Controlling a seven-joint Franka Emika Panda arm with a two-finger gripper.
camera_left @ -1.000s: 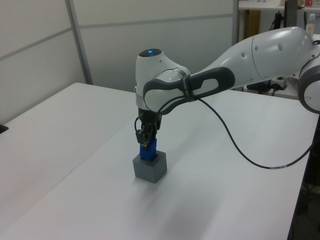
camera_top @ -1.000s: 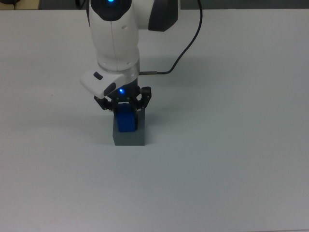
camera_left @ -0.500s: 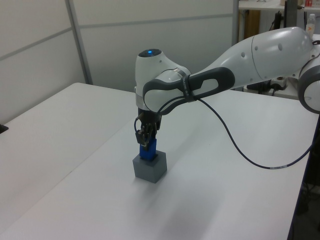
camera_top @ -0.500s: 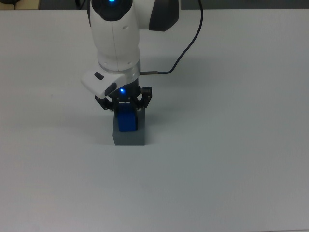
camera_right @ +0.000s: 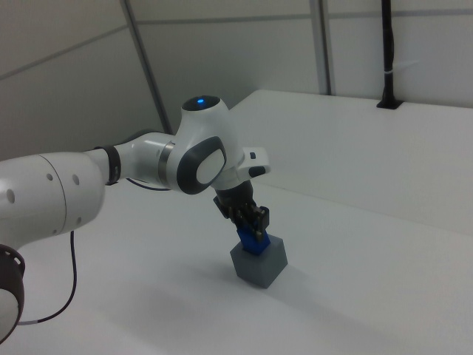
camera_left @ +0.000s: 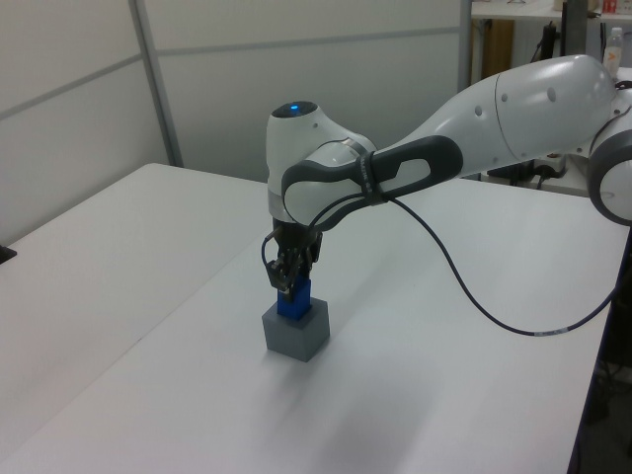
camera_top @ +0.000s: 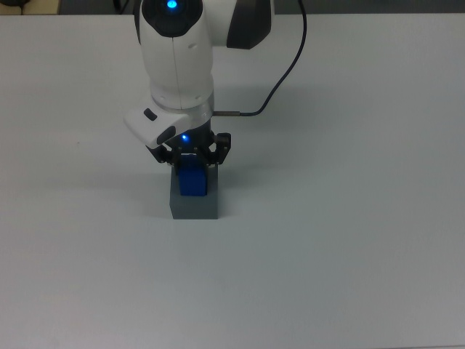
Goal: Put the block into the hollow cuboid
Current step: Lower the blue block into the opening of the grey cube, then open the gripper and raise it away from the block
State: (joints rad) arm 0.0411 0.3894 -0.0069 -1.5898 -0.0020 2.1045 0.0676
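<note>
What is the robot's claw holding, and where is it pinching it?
The claw grips the blue block by its upper end; its lower part sits in the grey cuboid.

Block (camera_top: 192, 182): bright blue, smooth, upright, lower part seated in the top recess of the cuboid (camera_top: 195, 206), upper part standing proud of its rim. Cuboid: matte grey box, wider than the block, resting flat on the white table.

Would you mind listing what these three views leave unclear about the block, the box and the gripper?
- Recess of the hollow cuboid: hidden by the block in all views.
- How deep the block sits: its lower part is hidden inside the cuboid.
- Gripper contact with the block: masked by the arm in the top view, too small in the side views.
</note>
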